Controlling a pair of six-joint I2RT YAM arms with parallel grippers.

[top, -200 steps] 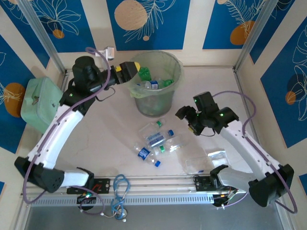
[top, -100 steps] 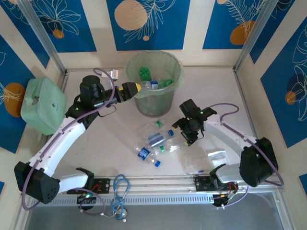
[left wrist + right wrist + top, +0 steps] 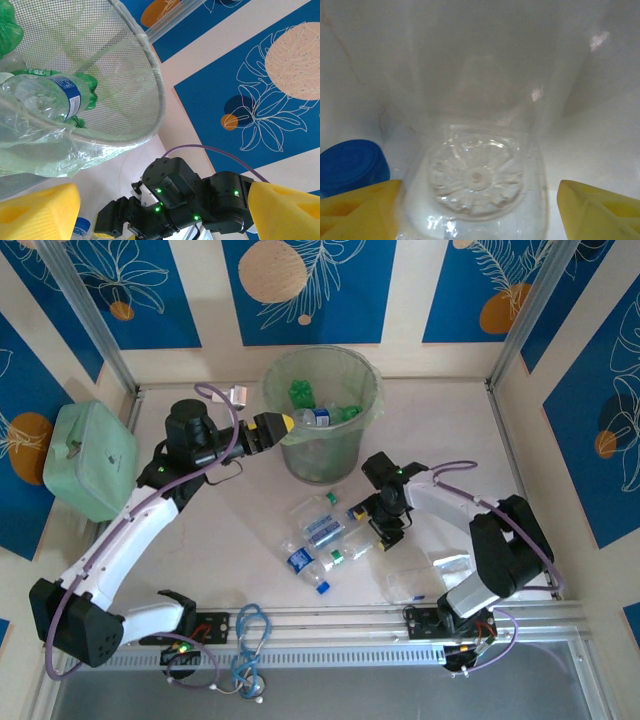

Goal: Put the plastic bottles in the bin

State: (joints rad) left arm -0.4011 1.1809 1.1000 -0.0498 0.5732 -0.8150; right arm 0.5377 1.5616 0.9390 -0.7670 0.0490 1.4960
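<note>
The bin (image 3: pixel 322 415) stands at the back middle of the table, with green bottles (image 3: pixel 300 393) and a blue-labelled one (image 3: pixel 60 95) inside. A few clear bottles with blue or green caps (image 3: pixel 318 531) lie in a cluster in front of it. My right gripper (image 3: pixel 374 527) is down at the right end of that cluster. It is open, and its yellow fingers (image 3: pixel 600 210) straddle the base of a clear bottle (image 3: pixel 476 177), with a blue cap (image 3: pixel 351 166) beside it. My left gripper (image 3: pixel 278 426) hangs open and empty just outside the bin's left rim (image 3: pixel 150 75).
A mint-green case (image 3: pixel 88 458) sits at the left wall. Flat clear plastic bags (image 3: pixel 440 566) lie right of the bottles. A blue cable coil (image 3: pixel 250 638) rests on the front rail. Metal posts frame the back corners.
The right gripper has swung left and down from mid-air onto the bottle cluster. The left gripper came down beside the bin's left rim, then stayed still.
</note>
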